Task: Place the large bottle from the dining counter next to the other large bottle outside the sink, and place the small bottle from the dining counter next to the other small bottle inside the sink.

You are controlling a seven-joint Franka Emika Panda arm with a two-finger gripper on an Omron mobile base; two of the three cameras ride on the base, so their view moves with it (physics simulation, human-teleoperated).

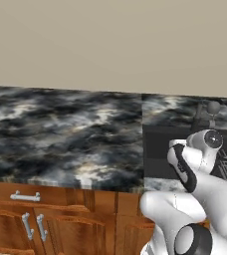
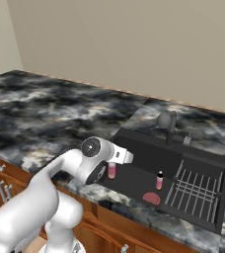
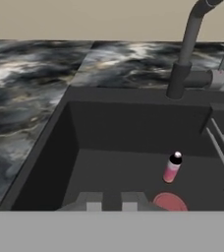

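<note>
My gripper (image 2: 111, 167) hangs over the left part of the black sink (image 2: 134, 143), shut on the small bottle from the dining counter (image 2: 111, 171), a tiny pinkish bottle held upright just under the hand. The other small bottle (image 2: 159, 180), pink with a dark cap, stands upright on the sink floor to the right, apart from the held one. In the hand view that standing bottle (image 3: 172, 168) is ahead and right of my gripper (image 3: 112, 203), above the sink floor (image 3: 114, 167). Both large bottles and the dining counter are out of view.
A round pinkish-red disc (image 2: 151, 198) lies on the sink floor near the front wall, beside the standing bottle. The metal grid rack (image 2: 196, 190) takes up the basin's right half. The grey faucet (image 2: 167, 126) rises behind it. Marbled countertop (image 2: 45, 113) stretches left over wood cabinets (image 1: 46, 219).
</note>
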